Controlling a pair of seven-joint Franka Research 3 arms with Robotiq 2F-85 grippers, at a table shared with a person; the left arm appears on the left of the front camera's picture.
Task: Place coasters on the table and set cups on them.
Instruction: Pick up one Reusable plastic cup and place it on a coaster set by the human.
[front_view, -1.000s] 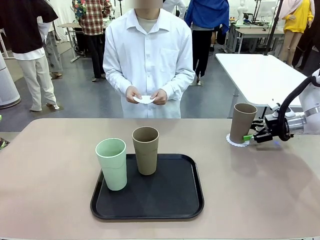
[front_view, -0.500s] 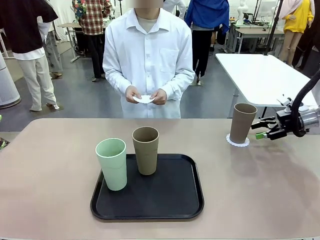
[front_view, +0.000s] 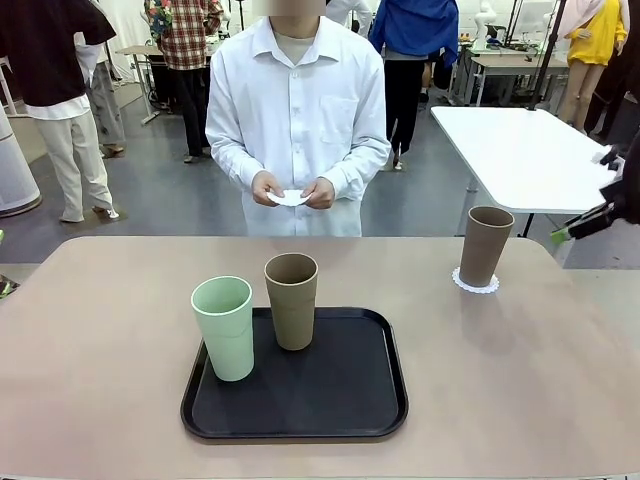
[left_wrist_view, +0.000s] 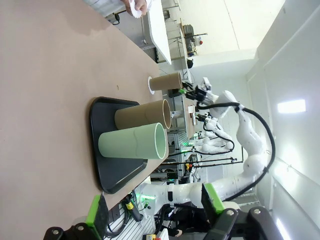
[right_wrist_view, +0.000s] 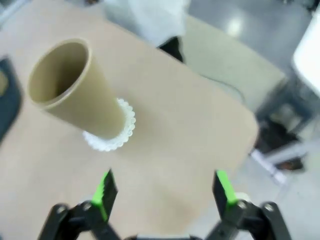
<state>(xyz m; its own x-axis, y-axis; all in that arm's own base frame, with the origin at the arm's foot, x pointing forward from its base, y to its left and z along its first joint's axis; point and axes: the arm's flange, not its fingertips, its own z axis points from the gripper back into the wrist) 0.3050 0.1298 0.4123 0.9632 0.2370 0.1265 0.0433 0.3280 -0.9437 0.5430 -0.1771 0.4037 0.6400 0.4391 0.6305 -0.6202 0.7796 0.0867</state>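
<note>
Since I last looked, right claw (right_wrist_view: 164, 192) has backed off, spread wide, empty; brown cup (front_view: 485, 245) stands on coaster (front_view: 475, 286); tray (front_view: 390, 400) holds green cup (front_view: 224, 328), tan cup (front_view: 291, 300).

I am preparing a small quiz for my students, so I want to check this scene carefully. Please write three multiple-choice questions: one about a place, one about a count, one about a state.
1. Where does the tan cup at the right stand?
A) on a coaster on the table
B) on the floor
C) on a chair
2. How many cups stand on the black tray?
A) one
B) two
C) three
3. How is the right claw?
A) shut on a cup
B) open and empty
C) shut on a coaster

Answers: 1 A, its base rests on the lacy disc. 2 B, the mint cup and a second tan cup. 3 B, its fingers stand apart with nothing between.
</note>
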